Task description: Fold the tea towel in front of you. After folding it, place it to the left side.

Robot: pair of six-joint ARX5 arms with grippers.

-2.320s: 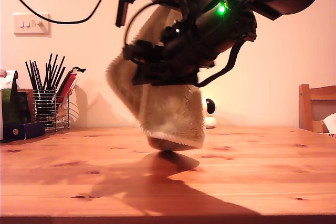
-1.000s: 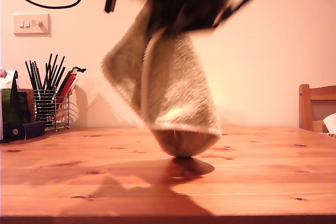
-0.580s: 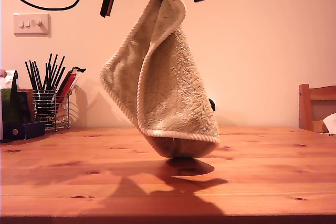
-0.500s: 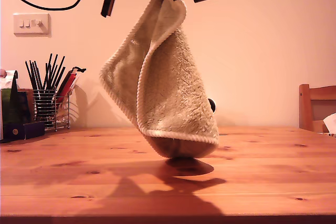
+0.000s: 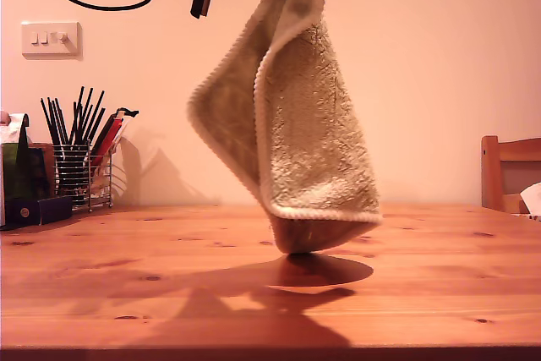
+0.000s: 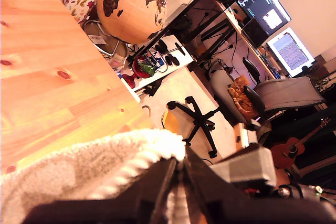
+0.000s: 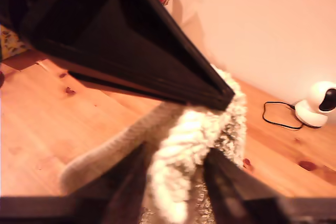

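Both sets of jaws pinch the towel (image 5: 296,124) by its top hem, hanging it doubled above the table (image 5: 127,285), low corner barely touching. We should lower slowly and together, laying it flat without bunching.

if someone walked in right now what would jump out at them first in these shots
The tea towel would: it hangs folded over from grippers at the top of the exterior view, its lowest fold just at the wooden table, above a dark shadow. My first gripper and my second gripper each pinch its corded hem. After that, the wire holder of pens at the exterior view's left.
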